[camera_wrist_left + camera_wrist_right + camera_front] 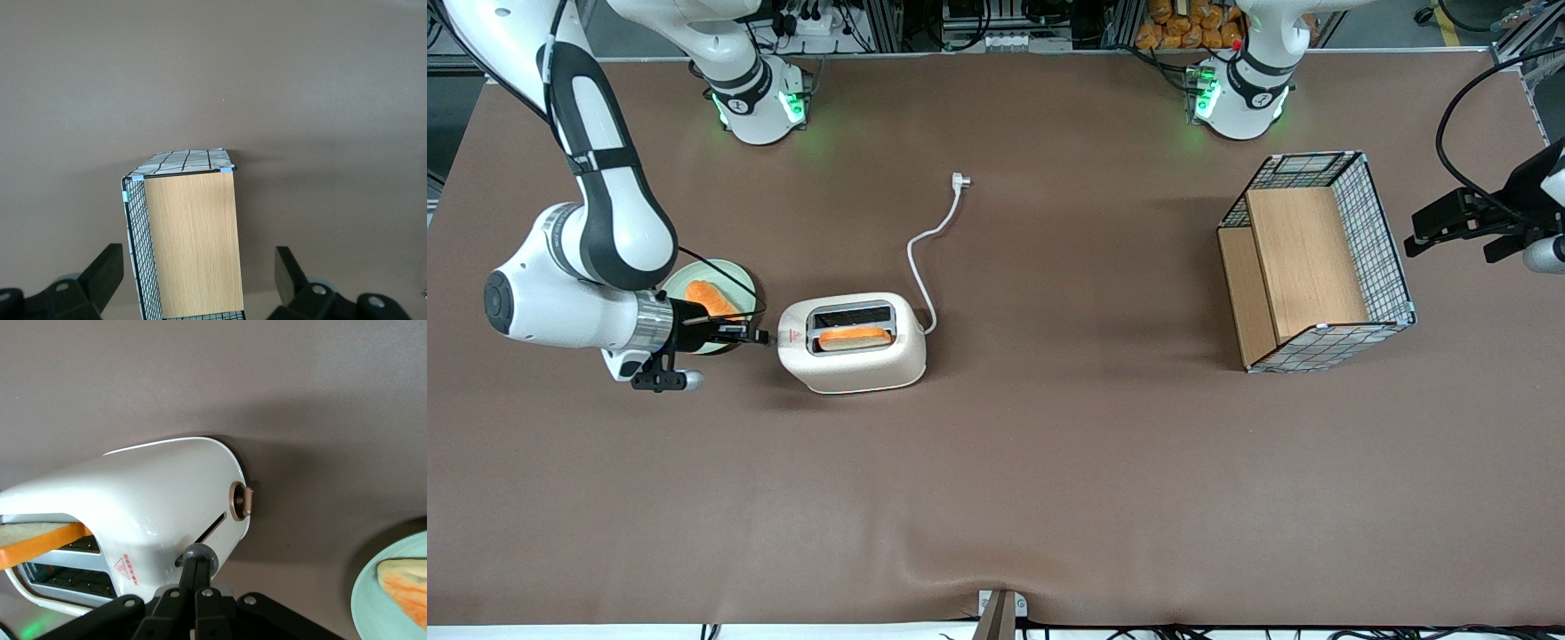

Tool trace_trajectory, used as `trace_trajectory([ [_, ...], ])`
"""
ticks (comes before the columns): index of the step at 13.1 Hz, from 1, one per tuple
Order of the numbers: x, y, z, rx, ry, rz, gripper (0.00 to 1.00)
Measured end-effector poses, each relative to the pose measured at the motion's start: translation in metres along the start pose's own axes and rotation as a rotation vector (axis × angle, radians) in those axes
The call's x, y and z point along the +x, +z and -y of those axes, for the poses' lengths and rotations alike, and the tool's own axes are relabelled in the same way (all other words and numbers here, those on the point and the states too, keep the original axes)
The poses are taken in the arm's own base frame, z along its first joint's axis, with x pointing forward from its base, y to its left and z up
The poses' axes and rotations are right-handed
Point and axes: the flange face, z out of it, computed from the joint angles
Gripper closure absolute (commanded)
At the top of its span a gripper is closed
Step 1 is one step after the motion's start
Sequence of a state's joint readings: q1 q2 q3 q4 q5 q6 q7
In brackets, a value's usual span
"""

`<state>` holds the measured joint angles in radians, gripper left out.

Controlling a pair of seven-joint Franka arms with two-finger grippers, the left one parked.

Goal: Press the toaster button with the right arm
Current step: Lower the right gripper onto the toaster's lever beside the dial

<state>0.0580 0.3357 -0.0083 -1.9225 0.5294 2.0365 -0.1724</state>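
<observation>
The cream-white toaster point(854, 356) point(153, 493) stands on the brown table with an orange-edged slice of toast point(854, 338) point(33, 543) in the slot nearer the front camera. Its red triangle label point(127, 568) marks the narrow end that faces the working arm. The toaster button point(203, 553), a grey round knob, sticks out of the slit in that end. The right arm point(596, 258) reaches in steeply from above. Its gripper point(761, 338) point(198, 568) is shut, fingertips pressed together, with their tips against the knob.
A pale green plate point(740, 283) point(373, 613) with another slice lies under the wrist. A bronze dial point(238, 501) sits beside the button. The white cord point(929, 240) trails away from the camera. A wire basket point(1316, 262) point(190, 233) with wooden boards stands toward the parked arm's end.
</observation>
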Motion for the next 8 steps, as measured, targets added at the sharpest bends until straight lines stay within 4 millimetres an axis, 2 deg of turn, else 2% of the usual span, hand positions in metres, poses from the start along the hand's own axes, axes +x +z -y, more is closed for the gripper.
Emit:
trace_trajectory([
  [8,0.0032,0.0085,-0.0038,-0.004,-0.003,0.000,1.00],
])
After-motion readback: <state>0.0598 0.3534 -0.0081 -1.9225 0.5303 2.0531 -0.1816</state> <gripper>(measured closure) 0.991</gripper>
